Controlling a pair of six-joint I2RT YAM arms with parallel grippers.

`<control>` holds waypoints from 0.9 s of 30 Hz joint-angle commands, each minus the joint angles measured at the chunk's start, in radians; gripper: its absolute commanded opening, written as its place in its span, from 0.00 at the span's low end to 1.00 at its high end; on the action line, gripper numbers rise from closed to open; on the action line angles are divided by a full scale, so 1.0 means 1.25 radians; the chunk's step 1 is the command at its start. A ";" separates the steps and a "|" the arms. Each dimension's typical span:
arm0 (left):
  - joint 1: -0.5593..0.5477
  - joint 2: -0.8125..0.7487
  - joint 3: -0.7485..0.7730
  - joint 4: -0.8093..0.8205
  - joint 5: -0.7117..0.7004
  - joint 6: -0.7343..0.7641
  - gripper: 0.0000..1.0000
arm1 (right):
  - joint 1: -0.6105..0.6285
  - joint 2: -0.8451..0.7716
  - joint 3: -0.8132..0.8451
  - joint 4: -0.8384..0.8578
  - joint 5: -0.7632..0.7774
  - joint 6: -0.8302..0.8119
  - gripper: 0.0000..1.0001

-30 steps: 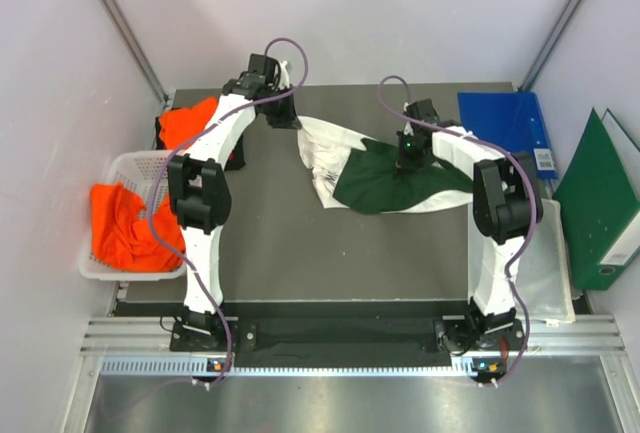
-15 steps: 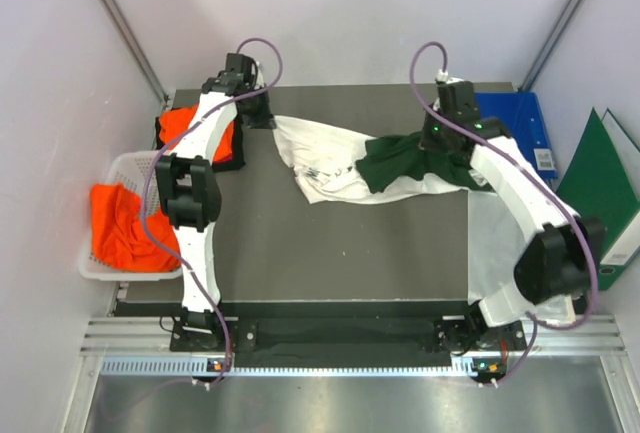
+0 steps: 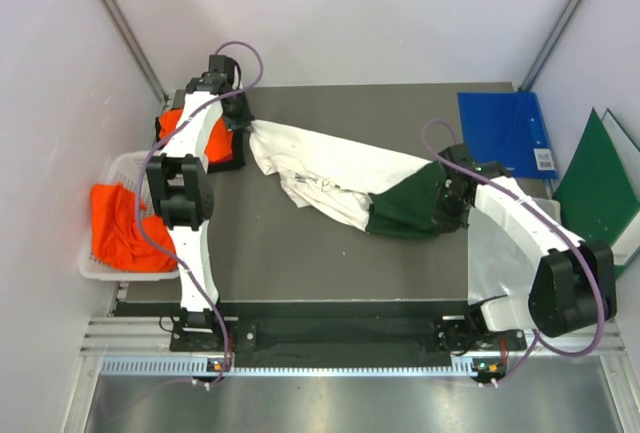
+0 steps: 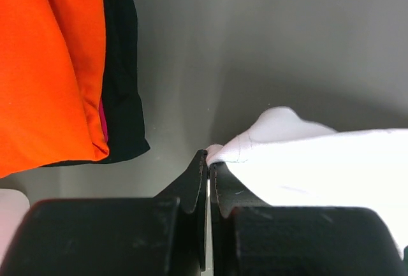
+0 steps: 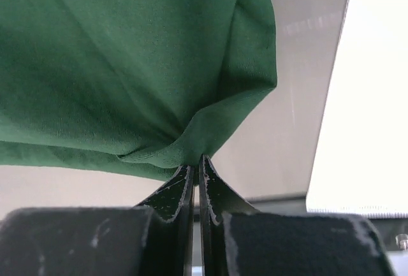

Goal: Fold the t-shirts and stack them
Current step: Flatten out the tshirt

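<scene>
The white t-shirt with dark green sleeves [image 3: 340,178] is stretched slantwise across the grey table between both arms. My left gripper [image 3: 240,121] is shut on its white edge [image 4: 255,152] at the back left. At the right, my right gripper [image 3: 447,208] pinches a fold of the green sleeve [image 5: 191,148], and the green cloth [image 3: 410,208] bunches there. Folded orange t-shirts [image 3: 190,133] lie on a black cloth at the back left, shown close up in the left wrist view as orange fabric [image 4: 51,65]. Another orange t-shirt [image 3: 125,228] fills the white basket [image 3: 122,163].
A blue folder [image 3: 505,128] lies at the back right and a green folder [image 3: 600,198] stands beside the table's right edge. A white sheet [image 3: 505,253] covers the right side of the table. Grey walls close in left and back.
Both arms moved apart and pulled the shirt out longer. The left gripper went further back-left; the right gripper swung from the back toward the near right, dragging the green sleeve with it.
</scene>
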 commanded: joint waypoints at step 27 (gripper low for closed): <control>0.015 -0.020 -0.018 0.015 0.059 0.002 0.00 | -0.283 0.032 -0.108 0.481 -0.352 0.071 0.93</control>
